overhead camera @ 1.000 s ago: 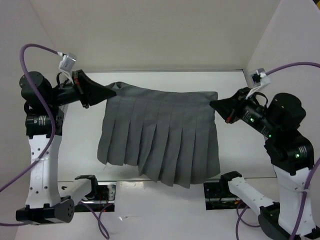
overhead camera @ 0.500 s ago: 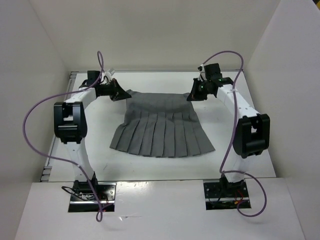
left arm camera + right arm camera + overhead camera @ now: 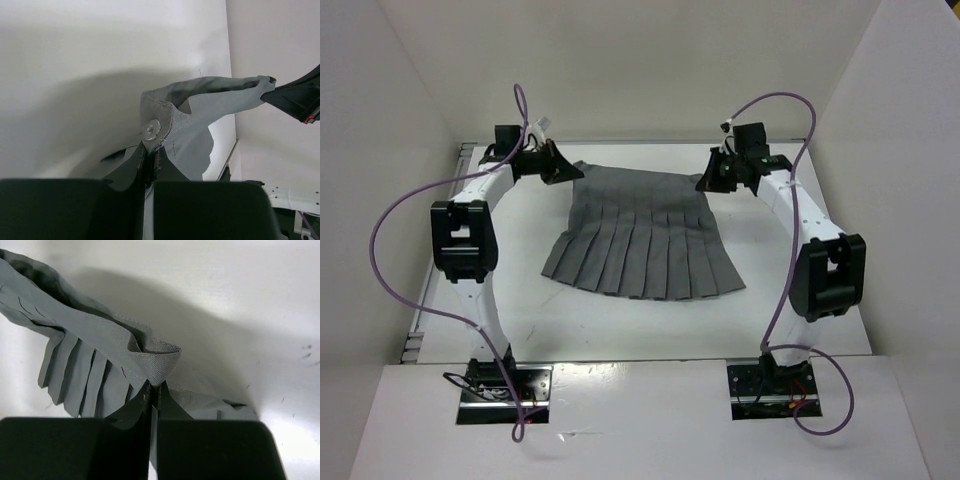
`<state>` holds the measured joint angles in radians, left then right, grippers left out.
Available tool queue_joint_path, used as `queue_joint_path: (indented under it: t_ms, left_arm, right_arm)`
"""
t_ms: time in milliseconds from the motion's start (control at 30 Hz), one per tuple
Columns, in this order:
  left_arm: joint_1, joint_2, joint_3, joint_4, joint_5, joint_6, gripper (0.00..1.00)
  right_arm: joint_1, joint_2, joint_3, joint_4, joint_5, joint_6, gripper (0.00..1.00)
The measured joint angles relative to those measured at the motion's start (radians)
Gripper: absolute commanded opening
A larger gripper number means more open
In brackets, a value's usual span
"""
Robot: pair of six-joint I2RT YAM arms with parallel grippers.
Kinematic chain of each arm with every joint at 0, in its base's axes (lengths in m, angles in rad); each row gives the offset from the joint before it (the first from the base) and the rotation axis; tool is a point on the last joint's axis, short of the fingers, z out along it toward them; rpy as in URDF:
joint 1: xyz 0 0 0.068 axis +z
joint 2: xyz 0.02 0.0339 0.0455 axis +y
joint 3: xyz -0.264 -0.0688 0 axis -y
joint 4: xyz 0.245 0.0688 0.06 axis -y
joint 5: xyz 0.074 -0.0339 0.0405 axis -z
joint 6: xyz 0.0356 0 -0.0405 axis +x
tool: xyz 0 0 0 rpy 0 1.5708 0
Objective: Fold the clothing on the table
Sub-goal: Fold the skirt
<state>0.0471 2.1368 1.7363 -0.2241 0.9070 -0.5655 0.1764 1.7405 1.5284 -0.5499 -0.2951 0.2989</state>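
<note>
Skirt [image 3: 640, 240] held at both waistband corners, far end of the table [image 3: 520, 300].
From above, the left pincer [image 3: 570, 172] and right pincer [image 3: 704, 184] are each clenched on one corner. The grey pleats fan out toward the arm bases across the plain white table, with white walls [image 3: 620, 70] around it. Only the left wrist view shows a round metal button [image 3: 151, 130] beside the pinched corner. The wrist views suggest the waistband is raised off the surface, though that is hard to confirm.
</note>
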Motion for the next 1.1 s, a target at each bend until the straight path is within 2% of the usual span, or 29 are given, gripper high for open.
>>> queue_joint_path:
  t_ms: [300,533,633,667,700,733,767,800,867,900,933,1033,1100]
  left_arm:
    - [-0.012,-0.266,-0.436,0.011,-0.009,0.027,0.02]
    - [-0.019,-0.439,-0.566,-0.063,-0.077,0.089,0.02]
    - [-0.023,-0.479,-0.609,-0.099,-0.124,0.115,0.18]
    - [-0.022,-0.48,-0.619,-0.113,-0.14,0.121,0.22]
    - [-0.022,-0.48,-0.629,-0.13,-0.159,0.126,0.35]
    - [-0.022,-0.48,-0.642,-0.147,-0.177,0.134,0.41]
    - [-0.023,-0.48,-0.651,-0.167,-0.194,0.144,0.44]
    - [-0.023,-0.48,-0.66,-0.192,-0.211,0.148,0.46]
    - [-0.023,-0.491,-0.676,-0.236,-0.239,0.152,0.56]
    - [-0.023,-0.507,-0.684,-0.265,-0.259,0.151,0.68]
    - [-0.023,-0.536,-0.692,-0.291,-0.277,0.158,0.79]
    - [-0.023,-0.652,-0.692,-0.355,-0.319,0.162,0.81]
    - [-0.022,-0.715,-0.673,-0.369,-0.332,0.163,0.75]
  right_arm:
    - [0.011,-0.251,-0.263,-0.03,-0.011,0.011,0.0]
    - [0.055,-0.311,-0.371,-0.141,-0.024,0.052,0.0]
    - [0.119,-0.312,-0.415,-0.209,-0.027,0.083,0.02]
    - [0.151,-0.313,-0.431,-0.231,-0.03,0.093,0.08]
    - [0.185,-0.314,-0.447,-0.254,-0.037,0.104,0.13]
    - [0.22,-0.314,-0.465,-0.28,-0.043,0.111,0.17]
    - [0.249,-0.314,-0.477,-0.306,-0.047,0.117,0.19]
    - [0.281,-0.318,-0.492,-0.346,-0.05,0.126,0.27]
    - [0.313,-0.336,-0.506,-0.426,-0.051,0.137,0.33]
    - [0.318,-0.354,-0.506,-0.474,-0.048,0.141,0.41]
    - [0.319,-0.378,-0.5,-0.52,-0.037,0.148,0.43]
    - [0.318,-0.433,-0.414,-0.635,-0.006,0.158,0.43]
    - [0.313,-0.451,-0.344,-0.65,0.0,0.164,0.43]
